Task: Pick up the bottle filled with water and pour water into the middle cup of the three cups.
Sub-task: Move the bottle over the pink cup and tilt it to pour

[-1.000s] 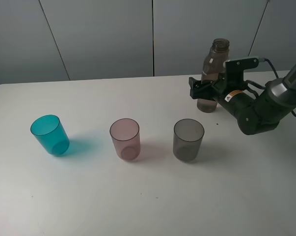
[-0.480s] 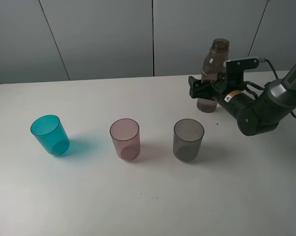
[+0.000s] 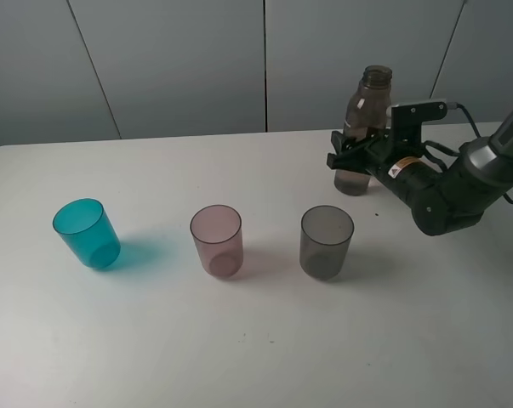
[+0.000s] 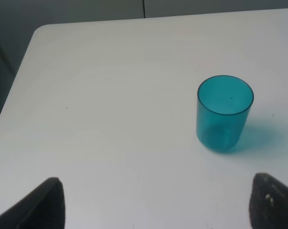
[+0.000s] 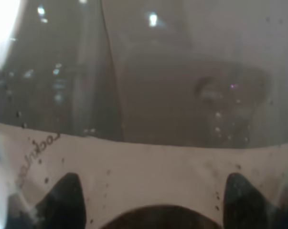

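Tall slim smoky-brown translucent plastic bottle (image 3: 366, 109) has its target in the near row on the white desk (image 3: 239, 357): a small pale pink translucent tumbler (image 3: 216, 240), mouth-up between a teal tumbler (image 3: 86, 234) and a smoky grey tumbler (image 3: 327, 242), with the left claw (image 4: 155, 207) spread wide and empty near the teal. Farther back at the right, the right claw (image 3: 355, 160) looks closed low on the bottle, probably leaving the neck free to tip; the bottle's long axis is near vertical, open neck upward, keeping water in.
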Controlling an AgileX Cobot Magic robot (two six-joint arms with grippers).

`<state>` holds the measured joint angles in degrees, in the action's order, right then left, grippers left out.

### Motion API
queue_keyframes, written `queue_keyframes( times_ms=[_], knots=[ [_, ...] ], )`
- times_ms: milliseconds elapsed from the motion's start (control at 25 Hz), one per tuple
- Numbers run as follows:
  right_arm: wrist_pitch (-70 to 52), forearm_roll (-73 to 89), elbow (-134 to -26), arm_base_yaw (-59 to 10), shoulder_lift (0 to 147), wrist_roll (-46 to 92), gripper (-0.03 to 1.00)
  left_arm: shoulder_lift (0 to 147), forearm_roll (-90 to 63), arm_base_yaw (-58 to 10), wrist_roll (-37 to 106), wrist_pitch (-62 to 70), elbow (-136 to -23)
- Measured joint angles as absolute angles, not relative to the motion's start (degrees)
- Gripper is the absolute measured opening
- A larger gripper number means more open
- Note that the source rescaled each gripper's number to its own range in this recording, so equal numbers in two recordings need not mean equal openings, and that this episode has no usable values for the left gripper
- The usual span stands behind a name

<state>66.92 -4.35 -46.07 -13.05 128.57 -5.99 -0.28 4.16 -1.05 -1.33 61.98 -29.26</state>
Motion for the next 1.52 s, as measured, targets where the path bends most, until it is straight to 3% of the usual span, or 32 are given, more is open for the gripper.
queue_keyframes(
  times_ms=[640,840,1160,1520],
  knots=[
    [64.4,-17.0,-45.6,-13.3,117.0,-6.7,0.02,-0.3,4.2,-1.1,-1.2,62.0,-29.3],
    [64.4,-17.4,-45.6,-17.9,116.1,-5.2,0.02,-0.3,4.2,-1.1,-1.2,62.0,-29.3],
    [60.7,-12.2,-45.6,-27.2,116.1,10.8,0.0,-0.3,4.2,-1.1,-1.2,62.0,-29.3],
    [60.1,-11.4,-45.6,-28.5,116.1,36.5,0.0,-0.3,4.2,-1.1,-1.2,62.0,-29.3]
  ],
)
